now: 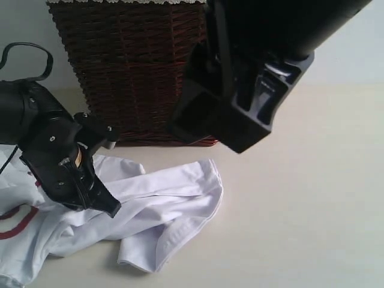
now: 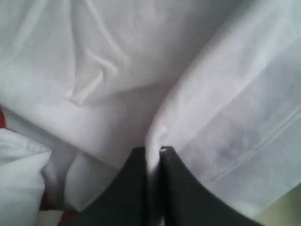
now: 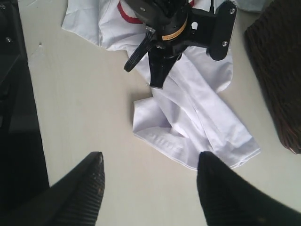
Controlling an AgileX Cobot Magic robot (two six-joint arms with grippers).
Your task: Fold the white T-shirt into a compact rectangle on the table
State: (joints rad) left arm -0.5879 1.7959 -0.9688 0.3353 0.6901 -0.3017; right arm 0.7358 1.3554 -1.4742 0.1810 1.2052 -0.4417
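Note:
The white T-shirt (image 1: 162, 198) lies crumpled on the table (image 1: 300, 210) at the front left, with a bit of its red lettering (image 1: 15, 222) showing. My left gripper (image 1: 111, 207) is down on the shirt. In the left wrist view it (image 2: 153, 151) is shut on a raised fold of the white T-shirt (image 2: 117, 61). My right gripper (image 3: 151, 162) hangs open over bare table (image 3: 84, 103), above and just short of the shirt's hemmed edge (image 3: 164, 146), with nothing between its fingers. The right wrist view also shows the left gripper (image 3: 157, 82) on the cloth.
A dark brown wicker basket (image 1: 132, 72) stands at the back, just behind the shirt; the same basket (image 3: 277, 70) shows at the edge of the right wrist view. The right arm's dark body (image 1: 252, 78) hangs high in front of the basket.

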